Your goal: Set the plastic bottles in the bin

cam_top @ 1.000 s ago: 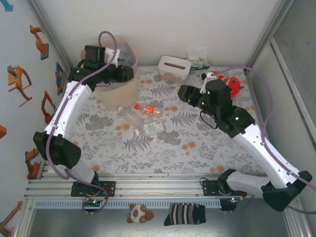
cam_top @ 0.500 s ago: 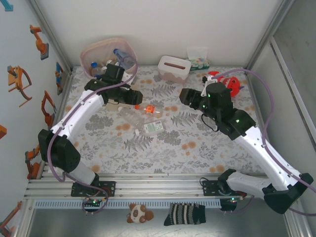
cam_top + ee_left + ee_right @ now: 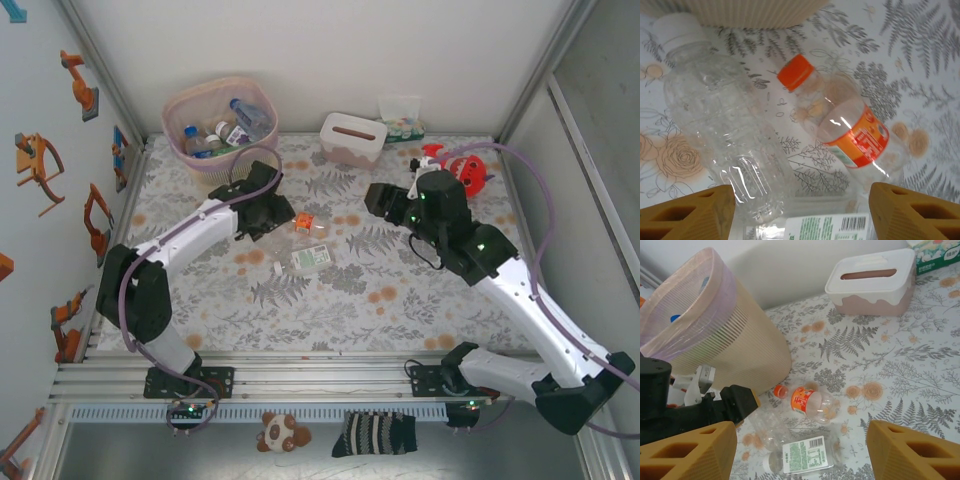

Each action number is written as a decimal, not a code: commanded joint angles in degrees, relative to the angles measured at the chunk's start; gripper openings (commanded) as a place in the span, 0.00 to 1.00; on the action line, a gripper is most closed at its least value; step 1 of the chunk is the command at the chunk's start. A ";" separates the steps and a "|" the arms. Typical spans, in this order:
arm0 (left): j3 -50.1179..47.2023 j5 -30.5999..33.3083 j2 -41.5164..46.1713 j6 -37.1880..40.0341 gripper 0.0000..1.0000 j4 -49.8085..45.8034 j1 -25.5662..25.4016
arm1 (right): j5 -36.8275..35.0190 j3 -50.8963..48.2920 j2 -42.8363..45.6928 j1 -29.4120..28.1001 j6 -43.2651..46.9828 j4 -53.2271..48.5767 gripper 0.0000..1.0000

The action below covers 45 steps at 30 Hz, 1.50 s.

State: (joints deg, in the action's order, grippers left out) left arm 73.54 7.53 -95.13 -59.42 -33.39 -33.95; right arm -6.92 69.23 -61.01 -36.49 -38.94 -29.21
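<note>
Three plastic bottles lie together on the floral table. One has an orange cap and label, one a green label, and one is clear with a white cap. The beige bin with its pink liner stands at the back left and holds several bottles. My left gripper hovers low over the loose bottles, open, with nothing gripped. My right gripper hangs open above the table to their right.
A white tissue box stands at the back centre. A red shark plush lies behind my right arm, and a small carton sits against the back wall. The bin's base is just beyond the bottles.
My left arm has swung from above the bin forward and down to the loose bottles, and its jaws have opened. The right arm has hardly moved.
</note>
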 commanded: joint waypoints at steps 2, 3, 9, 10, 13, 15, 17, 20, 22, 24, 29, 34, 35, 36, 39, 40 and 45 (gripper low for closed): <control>-4.10 4.16 -0.39 -13.76 0.72 1.35 -0.06 | -2.63 -1.00 2.43 0.37 0.76 -0.67 0.68; -5.41 4.56 -0.03 -14.58 0.73 2.10 -0.05 | -2.82 -1.18 2.63 0.37 0.79 -0.75 0.69; -7.33 2.83 -1.65 -15.64 0.75 4.65 0.54 | -2.75 -0.90 1.75 0.46 1.21 -1.06 0.69; -7.62 1.94 -2.18 -15.78 0.76 5.43 0.63 | -2.66 -0.81 1.57 0.46 1.24 -1.11 0.69; -10.11 1.05 -2.62 -18.15 0.76 8.57 0.73 | -2.31 -0.26 1.03 0.46 1.47 -1.11 0.68; -11.36 0.35 -2.98 -19.22 0.75 10.27 1.11 | -2.38 -0.06 0.90 0.46 1.50 -1.11 0.68; -11.49 0.12 -3.71 -19.25 0.76 10.56 1.38 | -2.32 -0.01 0.68 0.46 1.69 -1.11 0.69; -11.73 -0.39 -4.85 -19.30 0.76 11.37 1.92 | -2.14 0.34 0.29 0.46 1.76 -1.35 0.68; -12.18 -0.74 -5.53 -19.52 0.74 12.13 2.13 | -2.00 0.48 0.06 0.46 1.81 -1.42 0.69; -12.54 -1.02 -5.94 -19.64 0.71 12.71 2.33 | -1.96 0.64 -0.06 0.46 1.83 -1.41 0.69; -13.49 -0.77 -5.65 -19.87 0.62 13.37 2.73 | -1.87 0.97 -0.24 0.47 1.83 -1.54 0.68; -14.65 0.02 -3.56 -19.71 0.57 13.38 3.02 | -1.87 1.19 -0.32 0.46 1.92 -1.77 0.68; -14.74 0.03 -2.95 -19.52 0.56 13.24 3.02 | -1.87 1.32 -0.33 0.46 2.02 -1.84 0.68; -14.87 0.11 -2.25 -19.29 0.56 12.84 2.95 | -1.87 1.33 -0.33 0.46 1.94 -1.90 0.69; -15.42 0.33 0.48 -18.07 0.55 11.93 2.76 | -1.87 1.51 -0.38 0.51 2.16 -1.99 0.69; -15.73 0.57 1.50 -17.37 0.54 11.71 2.59 | -1.95 1.45 -0.33 0.47 2.18 -2.07 0.68; -16.82 2.65 8.76 -11.95 0.53 8.67 1.07 | -2.62 1.80 -0.11 0.54 3.10 -2.15 0.68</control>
State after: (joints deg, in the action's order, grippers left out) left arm 57.39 8.10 -91.15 -75.57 -21.71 -31.92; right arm -7.84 68.79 -61.30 -36.42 -37.34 -30.72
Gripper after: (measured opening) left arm 0.546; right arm 0.685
